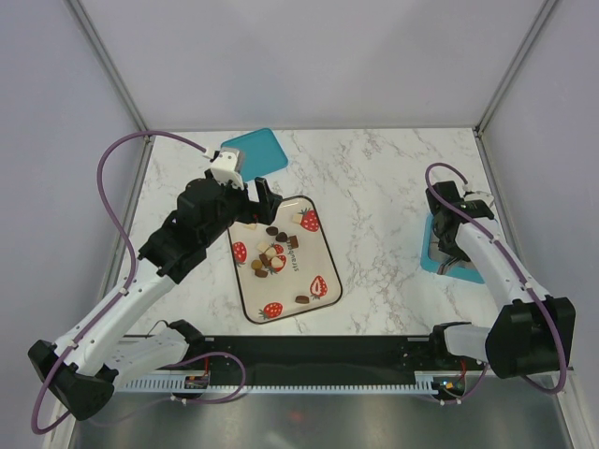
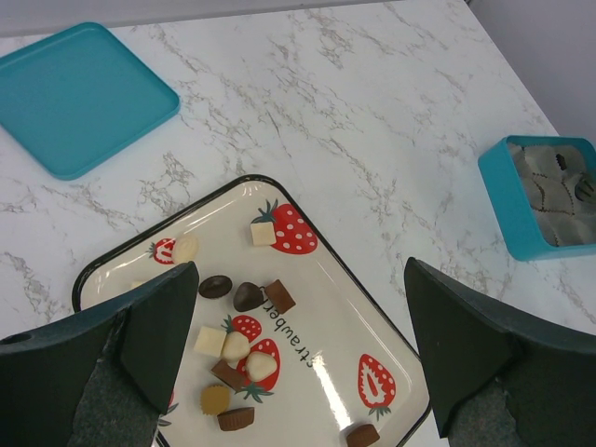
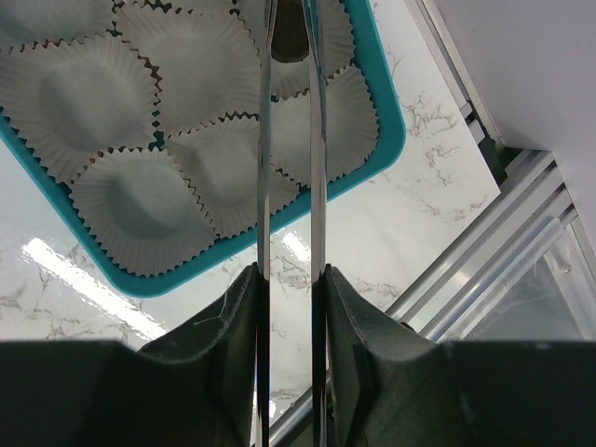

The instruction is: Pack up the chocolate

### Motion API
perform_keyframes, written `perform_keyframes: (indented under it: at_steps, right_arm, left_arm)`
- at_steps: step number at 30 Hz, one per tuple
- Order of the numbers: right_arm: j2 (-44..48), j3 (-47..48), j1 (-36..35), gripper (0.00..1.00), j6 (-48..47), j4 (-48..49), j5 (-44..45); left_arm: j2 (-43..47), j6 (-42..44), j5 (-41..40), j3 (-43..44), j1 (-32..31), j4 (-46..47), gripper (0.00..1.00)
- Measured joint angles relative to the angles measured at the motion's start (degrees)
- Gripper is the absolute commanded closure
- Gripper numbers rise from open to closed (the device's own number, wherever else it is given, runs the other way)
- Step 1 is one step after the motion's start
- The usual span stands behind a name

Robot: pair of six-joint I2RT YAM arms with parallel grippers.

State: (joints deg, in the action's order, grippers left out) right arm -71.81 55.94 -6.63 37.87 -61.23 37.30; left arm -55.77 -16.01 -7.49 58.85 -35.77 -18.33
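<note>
Several small chocolate pieces, dark brown, tan and cream, lie scattered on a cream tray printed with red strawberries. My left gripper hangs open above them, its dark fingers standing wide to either side of the tray. At the right, my right gripper reaches over a teal box lined with white paper cups. Its two thin metal blades are shut on a dark brown chocolate above one cup. In the top view this gripper is held above the box.
A flat teal lid lies at the back left of the marble table, behind the left arm; it shows in the left wrist view too. The teal box stands near the table's right edge and metal frame rail.
</note>
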Motion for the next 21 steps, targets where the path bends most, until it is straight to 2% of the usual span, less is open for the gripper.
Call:
perform_keyframes:
  at_steps: [21]
  right_arm:
    - [-2.4,-0.5,1.2,0.52,-0.2,1.7,0.0]
  left_arm:
    - [0.0,0.0,-0.1,0.0,0.0,0.0,0.00]
